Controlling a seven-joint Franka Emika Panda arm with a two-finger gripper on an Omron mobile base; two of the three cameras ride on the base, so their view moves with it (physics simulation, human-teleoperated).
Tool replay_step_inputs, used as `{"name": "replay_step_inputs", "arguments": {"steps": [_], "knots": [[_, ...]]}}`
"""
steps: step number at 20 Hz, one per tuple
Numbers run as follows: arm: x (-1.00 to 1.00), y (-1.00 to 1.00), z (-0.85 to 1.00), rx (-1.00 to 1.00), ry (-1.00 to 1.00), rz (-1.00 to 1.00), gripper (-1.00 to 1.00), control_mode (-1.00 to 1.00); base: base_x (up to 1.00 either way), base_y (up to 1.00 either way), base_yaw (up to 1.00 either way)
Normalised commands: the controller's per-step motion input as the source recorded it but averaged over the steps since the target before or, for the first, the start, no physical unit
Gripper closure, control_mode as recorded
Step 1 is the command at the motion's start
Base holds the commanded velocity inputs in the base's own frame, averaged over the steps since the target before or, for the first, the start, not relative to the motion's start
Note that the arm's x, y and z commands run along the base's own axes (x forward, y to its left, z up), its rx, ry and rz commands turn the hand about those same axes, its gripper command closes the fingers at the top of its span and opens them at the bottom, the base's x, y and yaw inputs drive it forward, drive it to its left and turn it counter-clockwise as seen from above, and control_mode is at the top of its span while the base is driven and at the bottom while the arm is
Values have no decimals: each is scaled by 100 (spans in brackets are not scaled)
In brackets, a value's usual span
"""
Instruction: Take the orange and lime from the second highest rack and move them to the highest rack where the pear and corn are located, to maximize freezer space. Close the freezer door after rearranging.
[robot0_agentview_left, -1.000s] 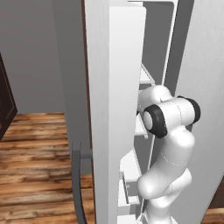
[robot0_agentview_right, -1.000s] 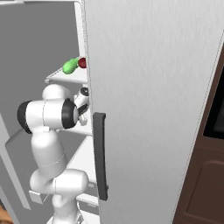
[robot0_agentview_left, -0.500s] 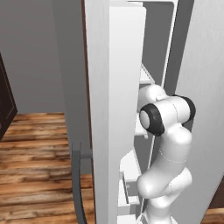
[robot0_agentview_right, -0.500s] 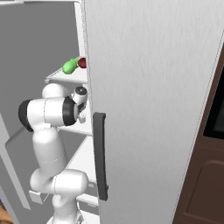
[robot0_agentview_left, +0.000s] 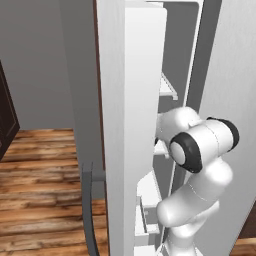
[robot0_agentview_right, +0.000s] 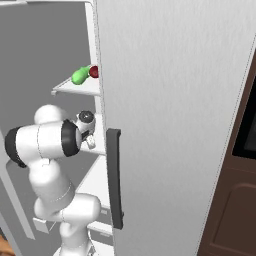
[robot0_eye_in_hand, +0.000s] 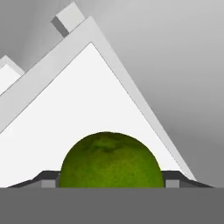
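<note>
My gripper (robot0_eye_in_hand: 109, 186) has just gone from spread wide to pinching the lime (robot0_eye_in_hand: 109, 162), which sits between its fingertips over the second-highest rack (robot0_eye_in_hand: 78, 109). I judge the lime ready to lift toward the highest rack (robot0_agentview_right: 75, 90).

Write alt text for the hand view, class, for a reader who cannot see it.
A green lime sits between the pincer's two dark fingertips, which flank it on both sides. Behind it lies a white freezer rack with a grey rim, seen tilted.
</note>
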Motion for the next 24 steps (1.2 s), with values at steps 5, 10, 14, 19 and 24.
{"name": "replay_step_inputs", "arguments": {"steps": [5, 10, 14, 19, 24], "knots": [[-35, -20, 82, 0, 0, -6, 100, -100, 0, 0, 0], [-39, -7, 95, 0, 0, -2, 100, -100, 0, 0, 0], [-44, 0, 99, 0, -2, 0, 100, -100, 0, 0, 0], [-54, 0, 89, 0, -11, -1, 100, -100, 0, 0, 0], [-64, -8, 89, 0, -20, -5, 100, -100, 0, 0, 0]]}}
